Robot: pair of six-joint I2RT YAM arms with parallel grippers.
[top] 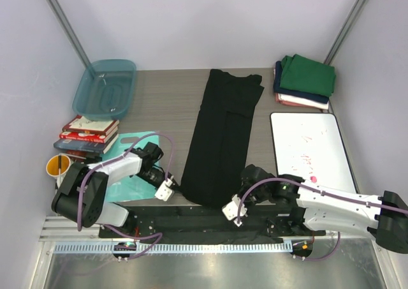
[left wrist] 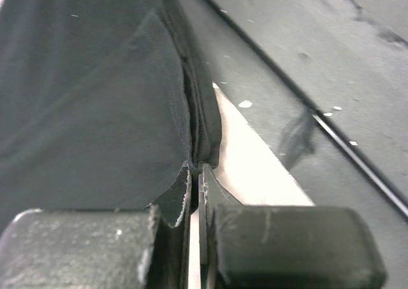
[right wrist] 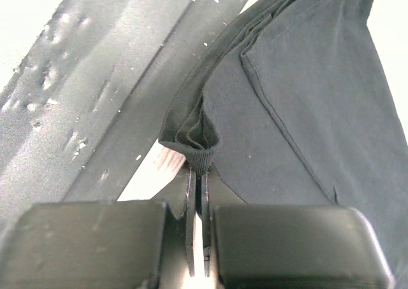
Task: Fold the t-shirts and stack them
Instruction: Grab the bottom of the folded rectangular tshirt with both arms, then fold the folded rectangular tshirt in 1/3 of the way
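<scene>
A black cloth t-shirt (top: 223, 136), folded lengthwise into a long narrow strip, lies flat down the middle of the grey wood-grain worktop (top: 166, 104), running from the far edge to the near edge.

The left end effector (top: 167, 190) is clamped on the strip's near-left corner. In the left wrist view its fingers are pressed together on the layered black edge (left wrist: 89, 97) at the left end effector (left wrist: 199, 219).

The right end effector (top: 233, 212) is clamped on the near-right corner. The right wrist view shows the bunched hem of the black cloth (right wrist: 306, 110) pinched between the closed fingers of the right end effector (right wrist: 197, 219).

In the far right corner sits a stack of folded tees: a green folded t-shirt (top: 308, 75) on top, a navy folded t-shirt (top: 278, 80) under it, and a pinkish-white folded t-shirt (top: 299, 102) at the bottom.

A teal translucent plastic tub (top: 121, 85) stands in the far left corner, and a white rectangular board (top: 309, 148) lies along the right edge.
</scene>
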